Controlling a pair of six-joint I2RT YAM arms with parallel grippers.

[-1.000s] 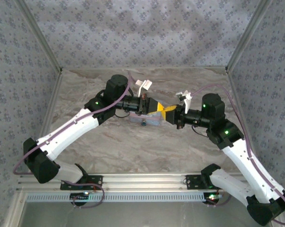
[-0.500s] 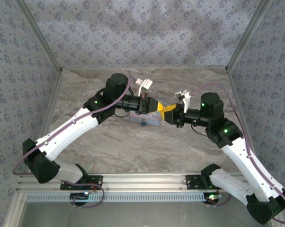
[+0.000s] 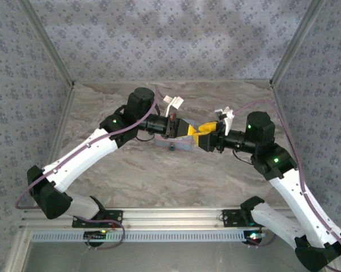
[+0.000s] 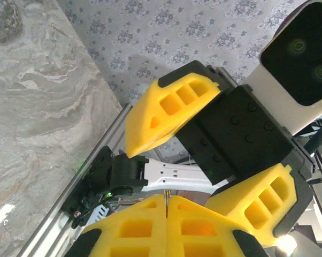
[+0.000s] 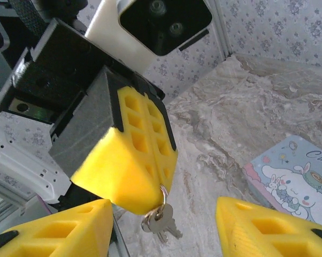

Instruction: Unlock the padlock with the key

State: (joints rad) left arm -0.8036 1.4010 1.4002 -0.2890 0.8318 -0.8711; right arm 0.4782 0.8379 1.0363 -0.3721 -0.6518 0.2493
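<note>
Marble tabletop, one tin, left tool pinching one key ring — right tool spread.

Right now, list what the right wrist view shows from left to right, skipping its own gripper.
left gripper → keys hanging from its tip → tin

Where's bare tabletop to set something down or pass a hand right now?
Free: the wide near stretch of table between the rail and the tin; the far strip under the back wall; the far left corner beyond the left arm. Crowded: the centre, where the left tool, shut on the keys, meets the open right tool by the tin.
</note>
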